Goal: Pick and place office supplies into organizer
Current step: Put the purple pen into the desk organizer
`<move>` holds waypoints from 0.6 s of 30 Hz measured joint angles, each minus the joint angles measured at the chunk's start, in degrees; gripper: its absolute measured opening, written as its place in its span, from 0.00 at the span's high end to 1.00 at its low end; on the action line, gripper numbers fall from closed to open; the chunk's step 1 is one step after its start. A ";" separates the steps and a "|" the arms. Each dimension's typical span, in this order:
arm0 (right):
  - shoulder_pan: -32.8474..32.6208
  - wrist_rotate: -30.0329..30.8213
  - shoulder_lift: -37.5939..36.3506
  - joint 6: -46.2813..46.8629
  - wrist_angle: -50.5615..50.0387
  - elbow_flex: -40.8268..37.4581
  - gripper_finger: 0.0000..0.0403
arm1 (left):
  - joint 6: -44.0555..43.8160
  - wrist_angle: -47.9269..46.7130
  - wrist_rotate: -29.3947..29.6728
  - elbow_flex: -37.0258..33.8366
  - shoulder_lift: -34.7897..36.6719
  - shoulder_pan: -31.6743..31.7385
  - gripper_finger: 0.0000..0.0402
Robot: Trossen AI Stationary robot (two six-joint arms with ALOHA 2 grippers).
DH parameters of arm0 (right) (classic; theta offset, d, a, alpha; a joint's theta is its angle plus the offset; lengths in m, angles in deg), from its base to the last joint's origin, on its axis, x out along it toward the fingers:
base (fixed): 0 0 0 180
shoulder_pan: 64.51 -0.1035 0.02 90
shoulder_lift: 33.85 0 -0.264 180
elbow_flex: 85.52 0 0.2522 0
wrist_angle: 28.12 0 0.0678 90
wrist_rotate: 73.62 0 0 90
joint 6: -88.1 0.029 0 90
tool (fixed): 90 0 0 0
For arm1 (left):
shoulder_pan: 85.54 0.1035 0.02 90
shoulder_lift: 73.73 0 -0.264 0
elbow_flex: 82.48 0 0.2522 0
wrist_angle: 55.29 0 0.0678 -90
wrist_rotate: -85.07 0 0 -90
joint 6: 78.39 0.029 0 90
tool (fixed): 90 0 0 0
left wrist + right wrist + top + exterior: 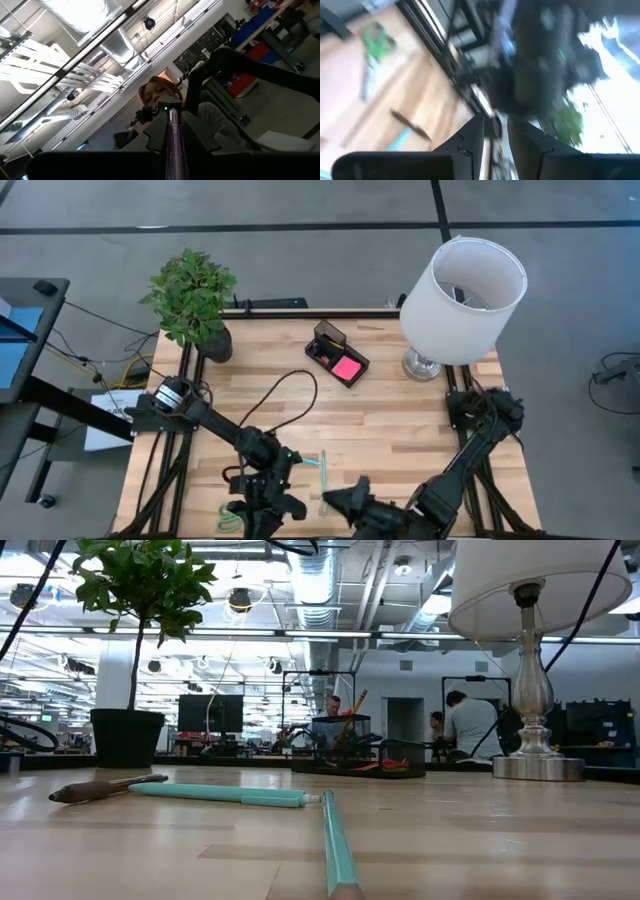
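The left gripper (172, 120), at the table's near edge, is clamped on a slim, glossy lilac pen (173, 142). Carrying it upright would likely suit the slots of the small black rectangular organizer (325, 338), well apart near the white-shaded lamp (465, 290). The right gripper (345, 500) sits alongside, and it is empty.

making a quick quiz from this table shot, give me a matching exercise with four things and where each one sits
Things:
1. leafy green potted plant
2. white-shaded lamp on a silver base
3. small black desk organizer holding a pink pad
4. green-handled scissors

Places, in the high view:
A. near edge, by the left arm
B. far right corner
C. far left corner
D. far middle, between plant and lamp

Pairs: 1-C, 2-B, 3-D, 4-A
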 joint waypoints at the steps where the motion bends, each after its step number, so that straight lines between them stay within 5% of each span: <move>1: -0.20 2.20 -0.57 2.48 -2.56 0.00 0.80 | 0.00 -0.01 0.02 0.00 0.00 0.00 0.93; 4: -1.05 4.17 -3.40 13.36 -11.38 0.00 0.80 | 0.61 -0.32 0.54 0.00 0.00 0.06 0.93; 7: -0.42 -2.58 -6.09 19.40 -13.15 0.00 0.80 | 2.96 -0.62 1.52 0.00 0.00 0.03 0.93; 13: 7.89 -21.73 -4.87 5.25 -2.60 0.02 0.80 | 9.09 -5.14 4.10 -0.02 -0.02 -0.14 0.93; 18: 13.91 -35.99 -4.69 5.41 -0.13 -0.07 0.80 | 6.69 -4.77 3.30 -0.02 -0.02 -0.54 0.93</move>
